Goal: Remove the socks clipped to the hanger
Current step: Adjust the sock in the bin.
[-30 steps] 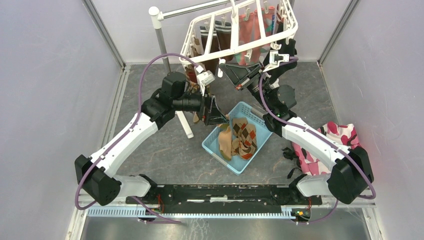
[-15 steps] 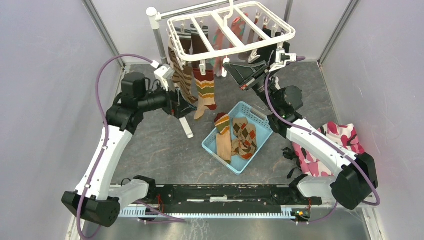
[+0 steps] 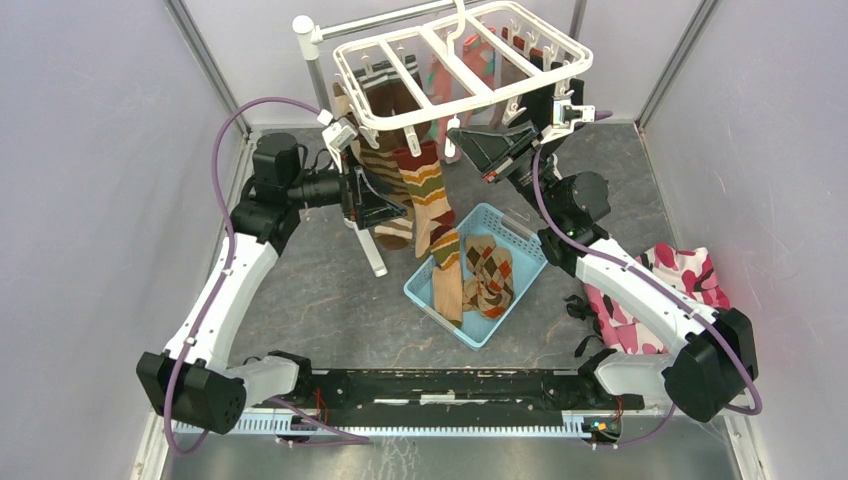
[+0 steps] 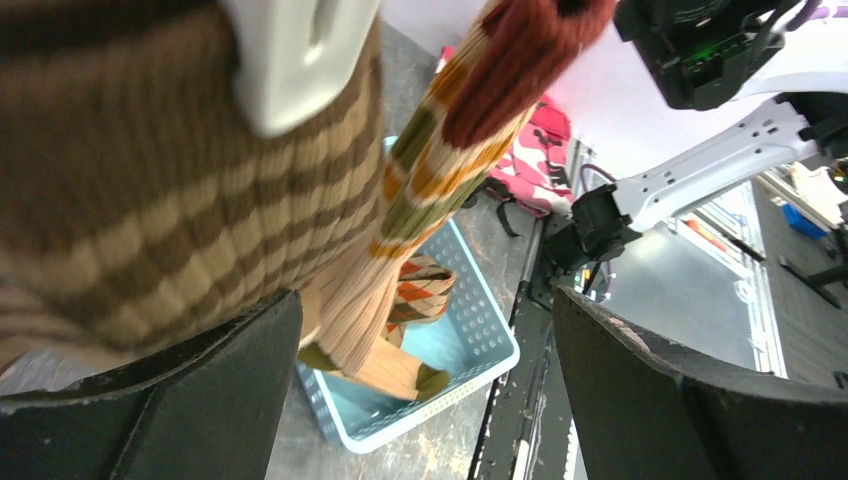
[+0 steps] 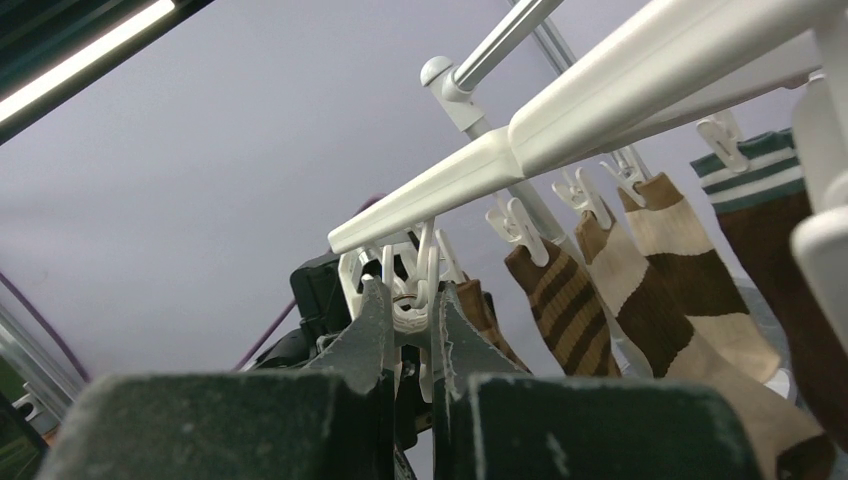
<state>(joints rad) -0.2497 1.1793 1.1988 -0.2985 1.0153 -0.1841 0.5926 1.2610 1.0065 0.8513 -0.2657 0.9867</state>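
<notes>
Our left jaws gape released beside brown-striped knitted socks (image 4: 150, 230); our right jaws clench a small white clip (image 5: 412, 272) on the white plastic hanger frame (image 5: 600, 100).

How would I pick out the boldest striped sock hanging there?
Find the big white hanger at the back. From its front edge, above the light blue basket, hangs one sock. Its dark red cuff and broad olive, orange and cream bands set it apart from the thin-striped brown sock beside it.
</notes>
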